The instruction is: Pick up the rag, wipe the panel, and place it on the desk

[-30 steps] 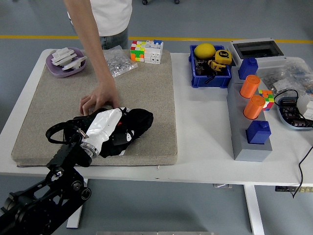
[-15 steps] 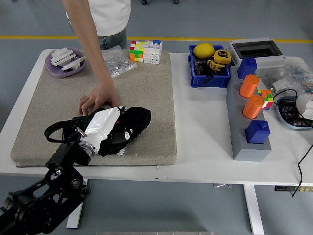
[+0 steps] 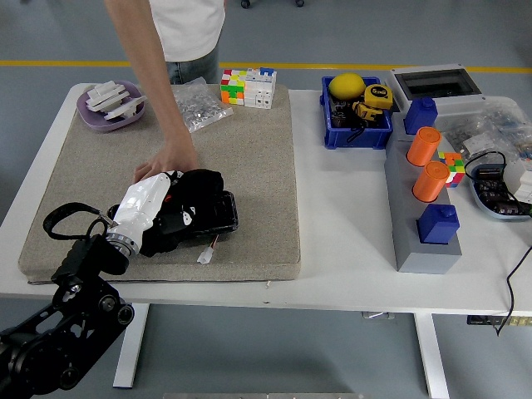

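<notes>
Black rag lies bunched on a shiny black panel on the near left part of the tan felt mat, under the robot's left hand. The mat covers the left half of the white table; grey floor with a yellow line lies beyond. The left arm enters from the lower left corner, white-backed hand flat, fingers curled onto the rag, gripping it. A person's hand rests fingertips-down just beyond the rag.

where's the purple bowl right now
In the head view, the purple bowl sits at the table's far left corner, on the grey mat, left of the clear bag.
</notes>
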Robot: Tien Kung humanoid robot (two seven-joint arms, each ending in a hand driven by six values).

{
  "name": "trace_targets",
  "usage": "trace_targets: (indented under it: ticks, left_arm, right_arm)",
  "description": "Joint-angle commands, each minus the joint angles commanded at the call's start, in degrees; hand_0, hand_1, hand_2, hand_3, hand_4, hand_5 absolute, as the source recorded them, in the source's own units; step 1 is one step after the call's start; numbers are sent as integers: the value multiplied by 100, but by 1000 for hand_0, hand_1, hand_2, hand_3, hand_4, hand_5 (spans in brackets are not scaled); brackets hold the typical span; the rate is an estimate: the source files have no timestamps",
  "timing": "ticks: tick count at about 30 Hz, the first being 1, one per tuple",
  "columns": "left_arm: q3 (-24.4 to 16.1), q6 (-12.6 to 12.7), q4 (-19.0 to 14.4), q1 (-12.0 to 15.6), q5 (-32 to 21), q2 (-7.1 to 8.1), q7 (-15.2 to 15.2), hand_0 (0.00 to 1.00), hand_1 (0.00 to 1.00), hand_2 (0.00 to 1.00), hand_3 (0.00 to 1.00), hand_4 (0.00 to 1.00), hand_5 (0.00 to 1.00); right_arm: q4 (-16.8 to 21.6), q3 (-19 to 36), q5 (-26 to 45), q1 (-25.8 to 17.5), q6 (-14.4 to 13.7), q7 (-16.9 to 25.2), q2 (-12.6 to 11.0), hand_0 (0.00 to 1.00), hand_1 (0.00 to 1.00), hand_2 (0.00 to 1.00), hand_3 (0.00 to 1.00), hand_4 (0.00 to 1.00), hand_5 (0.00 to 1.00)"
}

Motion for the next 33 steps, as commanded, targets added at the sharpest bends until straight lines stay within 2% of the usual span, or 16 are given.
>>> trace_targets:
  ticks: [8, 16, 33]
  left_arm:
    - [-560, -5, 23, 174, 44, -48, -7, 301, 271, 522, 504, 128, 2]
    - [-1148, -13, 56, 368, 77, -8, -10, 304, 271, 520, 502, 127, 2]
    - [-2076, 11, 74, 743, 164, 18, -43, 302, 285, 523, 502, 129, 2]
  right_arm:
    - [0, -8, 18, -5, 5, 3, -1, 718, 608, 604, 577, 998, 449]
    - [0, -10, 25, -27, 5, 1, 12, 718, 608, 604, 577, 998, 449]
    - [0, -102, 131, -77, -23, -8, 19, 718, 608, 604, 578, 998, 450]
